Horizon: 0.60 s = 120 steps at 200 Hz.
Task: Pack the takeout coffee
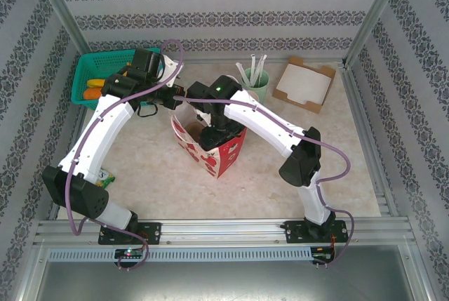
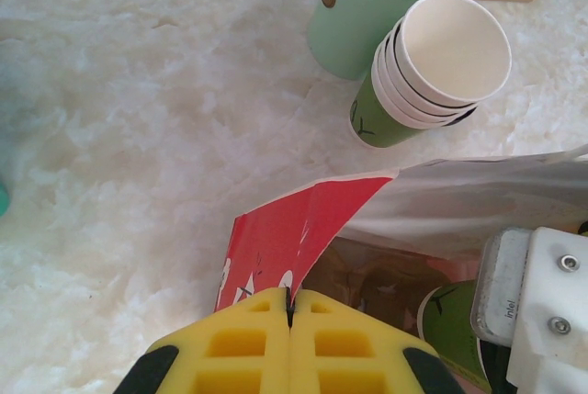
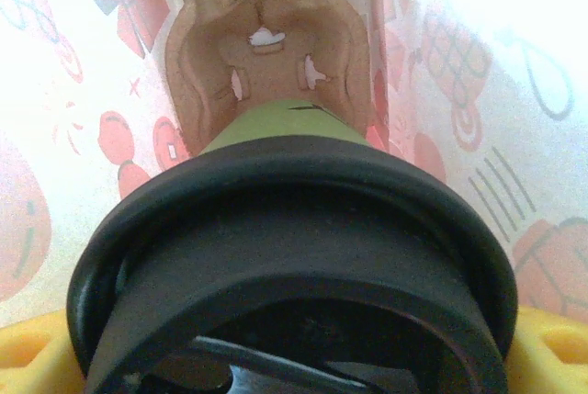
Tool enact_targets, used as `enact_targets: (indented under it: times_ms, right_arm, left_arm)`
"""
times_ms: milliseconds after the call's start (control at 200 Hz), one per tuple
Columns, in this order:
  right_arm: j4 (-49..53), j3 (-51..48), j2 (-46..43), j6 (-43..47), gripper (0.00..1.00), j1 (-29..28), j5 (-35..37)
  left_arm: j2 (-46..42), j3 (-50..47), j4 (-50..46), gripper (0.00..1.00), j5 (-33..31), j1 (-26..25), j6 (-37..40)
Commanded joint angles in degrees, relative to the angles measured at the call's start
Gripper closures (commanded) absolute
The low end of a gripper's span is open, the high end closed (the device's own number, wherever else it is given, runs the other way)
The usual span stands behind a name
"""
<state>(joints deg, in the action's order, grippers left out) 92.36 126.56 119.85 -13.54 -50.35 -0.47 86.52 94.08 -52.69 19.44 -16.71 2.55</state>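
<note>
One paper bag [image 1: 228, 154] stands open on the mottled, marble-look tabletop [image 2: 138, 137]. It is glossy white and red with printed ornaments too blurred to name, and its base is brown card. The one takeout coffee [image 3: 294, 229], a pale green paper cup under a round matte black plastic lid, is down inside the bag. The right gripper [image 3: 294, 366] clasps it, with a yellow pad on either side of the lid. The left gripper [image 2: 289, 307] has its yellow ribbed fingers pressed together on the bag's red rim.

Behind the bag lies one stack of lidless cups [image 2: 441, 68], perhaps four, white inside. One mint-green cup [image 2: 358, 22] holds white straws [image 1: 252, 66]. A flat cardboard tray [image 1: 304, 83] and a green mesh basket [image 1: 88, 69] sit further off. The camera housing [image 2: 503, 298] reads "intel".
</note>
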Motion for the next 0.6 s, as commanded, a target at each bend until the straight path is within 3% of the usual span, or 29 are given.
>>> enact_targets:
  times_ms: [0,595]
  right_arm:
    - [5.76,-0.7,1.45,1.32,0.53,0.43,0.67]
    - [4.16,-0.86,1.6,1.23,0.54,0.6,0.72]
  left_arm:
    - [-0.02,-0.39,1.8,1.0,0.11,0.76,0.79]
    - [0.3,-0.41,2.01,1.0,0.64,0.8,0.97]
